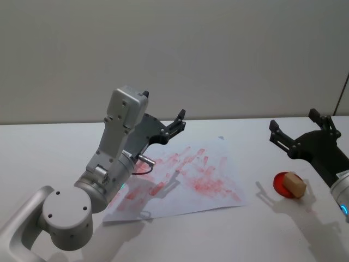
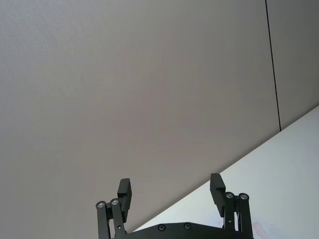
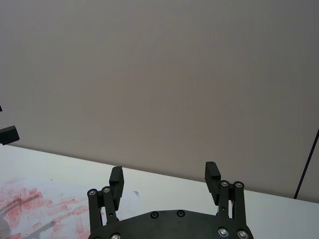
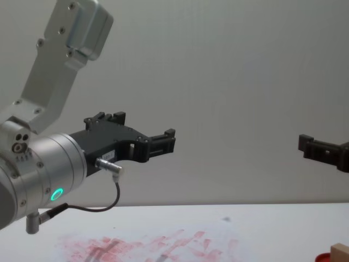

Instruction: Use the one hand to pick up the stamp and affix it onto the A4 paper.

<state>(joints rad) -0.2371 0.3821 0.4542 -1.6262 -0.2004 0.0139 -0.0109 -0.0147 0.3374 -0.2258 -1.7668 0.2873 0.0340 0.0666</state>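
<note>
The stamp [image 1: 295, 183], a small tan wooden block, rests on top of a round red pad [image 1: 278, 182] toward the right side of the white desk [image 1: 60, 144], and neither tool touches it. The A4 paper [image 1: 229, 164] lies flat in the middle of the desk, turned askew so that one corner points toward the far edge, and smudged red ink marks cover much of it. The left tool [image 1: 179, 121] hangs in the air over the left half of the paper, at the end of a silver-grey arm that rises from the near left corner, and it is tilted up toward the grey wall behind the desk. Its black fingers [image 2: 124, 190] stand wide apart with nothing between them. The right tool [image 1: 294, 120] is raised above the right side of the desk, near the stamp and pad but clear of both. Its fingers [image 3: 116, 179] are likewise spread wide and grip nothing, and a stretch of the inked paper [image 3: 30, 204] lies below and to one side of them. Seen from the chest, the left tool [image 4: 166, 143] and the right tool [image 4: 306, 144] both float well above the desk surface, while a corner of the stamp [image 4: 341, 252] sits low at the right edge of that view.
</note>
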